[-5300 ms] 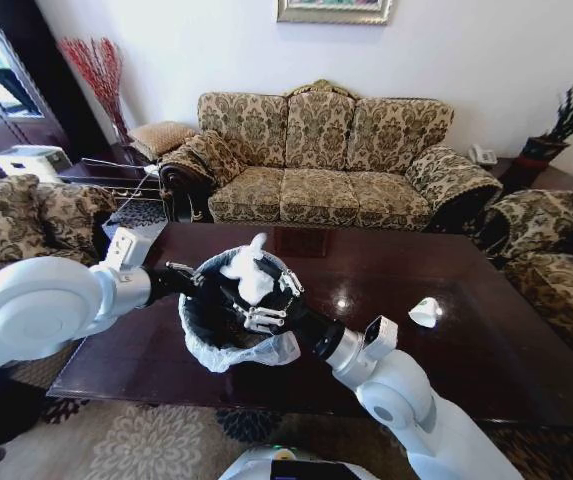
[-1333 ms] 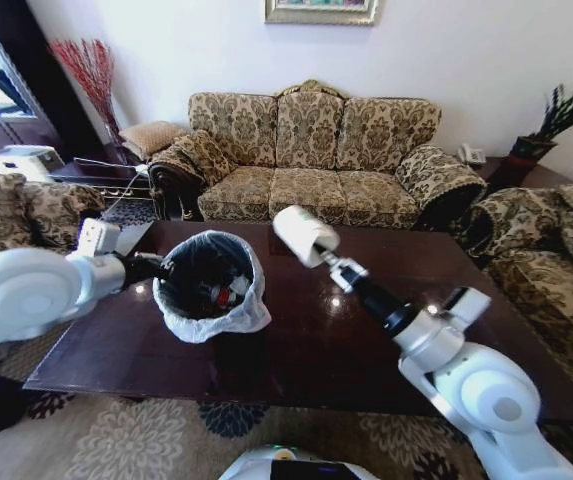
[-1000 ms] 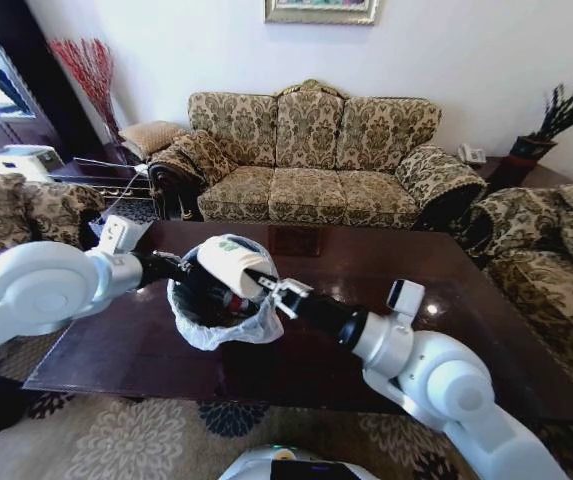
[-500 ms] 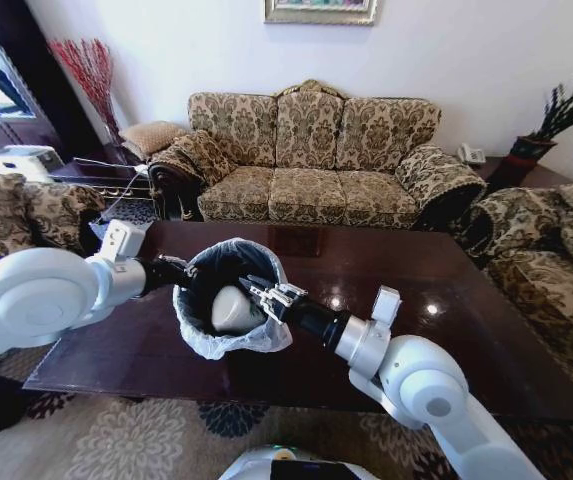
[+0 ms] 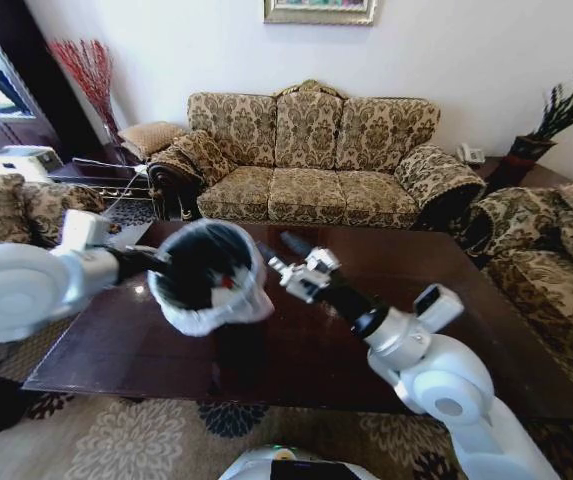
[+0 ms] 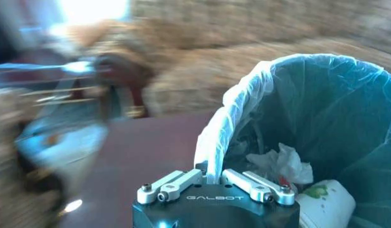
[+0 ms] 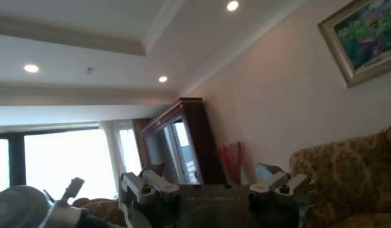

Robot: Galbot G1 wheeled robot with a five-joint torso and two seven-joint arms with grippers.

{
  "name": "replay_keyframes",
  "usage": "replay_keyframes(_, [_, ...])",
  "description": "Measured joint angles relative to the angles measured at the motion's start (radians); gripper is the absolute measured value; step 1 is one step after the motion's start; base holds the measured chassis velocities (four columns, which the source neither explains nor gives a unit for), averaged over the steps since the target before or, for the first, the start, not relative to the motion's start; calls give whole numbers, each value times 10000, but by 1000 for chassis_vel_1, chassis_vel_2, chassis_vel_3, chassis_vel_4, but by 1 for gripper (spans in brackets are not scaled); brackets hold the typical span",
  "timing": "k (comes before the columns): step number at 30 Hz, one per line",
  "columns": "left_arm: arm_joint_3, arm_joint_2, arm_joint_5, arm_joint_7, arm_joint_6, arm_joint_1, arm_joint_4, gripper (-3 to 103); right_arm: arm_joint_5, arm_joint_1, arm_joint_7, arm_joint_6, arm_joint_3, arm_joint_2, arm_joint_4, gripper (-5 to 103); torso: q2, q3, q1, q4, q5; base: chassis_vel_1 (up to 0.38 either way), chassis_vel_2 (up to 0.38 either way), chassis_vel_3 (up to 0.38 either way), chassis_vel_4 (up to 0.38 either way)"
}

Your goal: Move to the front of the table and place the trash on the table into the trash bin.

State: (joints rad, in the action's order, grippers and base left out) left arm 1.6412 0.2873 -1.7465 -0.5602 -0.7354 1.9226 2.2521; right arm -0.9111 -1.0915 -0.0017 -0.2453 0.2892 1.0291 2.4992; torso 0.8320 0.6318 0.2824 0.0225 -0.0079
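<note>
The left arm reaches in from the left side of the head view, its forearm running nearly level toward the middle of the scene. The left gripper (image 6: 214, 183) has its jaws clamped on the left rim of the trash bin (image 5: 206, 275), pinching the white liner where it folds over the edge. The bin hangs above the left part of the desk (image 5: 366, 345), clear of the glossy top, and is tilted so that its mouth faces up and toward the robot; its long axis leans away from vertical.

In the left wrist view the trash (image 6: 281, 164) lies at the bottom of the bin: crumpled white tissue with a bit of red beside it, and a white cup-like piece (image 6: 325, 206) with a green mark just below.

The right arm stretches from the lower right across the desk, elbow low and forearm rising toward the bin. The right gripper (image 5: 304, 272) is just beside the bin's right rim, apart from it, tipped upward toward the ceiling and far wall. Its jaws stand apart and hold nothing.

A patterned sofa (image 5: 311, 160) stands behind the desk.
</note>
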Motion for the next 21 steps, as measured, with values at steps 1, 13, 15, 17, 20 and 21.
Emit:
replay_keyframes(1, [0,0,0,0,0,0,0,0,0,0,0,0,0,0,0,93,0,0,0,0,0,0,0,0,0])
replay_keyframes(13, [3630,6835,2904,1305,427,1969,-553,0,2413,-1528,880,108,2003,1466,-356,100,2,-5,-6,10,2,0,0,0,0])
replay_keyframes(15, [3631,7470,3087,1394,544,1886,-658,0,2454,-1586,903,100,2051,1524,-411,100,2,-4,-5,2,0,0,0,0,0])
replay_keyframes(17, [3566,8625,3399,1403,766,1677,-1061,0,2637,-1764,933,129,2166,1664,-551,100,1,-2,-3,2,4,0,0,0,0])
replay_keyframes(20, [3381,9175,3757,1405,952,1547,-1323,0,2710,-1898,933,179,2221,1772,-627,100,1,-2,-3,2,4,0,0,0,0])
replay_keyframes(21, [3086,9665,4137,1388,1162,1377,-1677,0,2785,-2081,932,284,2259,1864,-685,100,1,-2,-4,4,1,0,0,0,0])
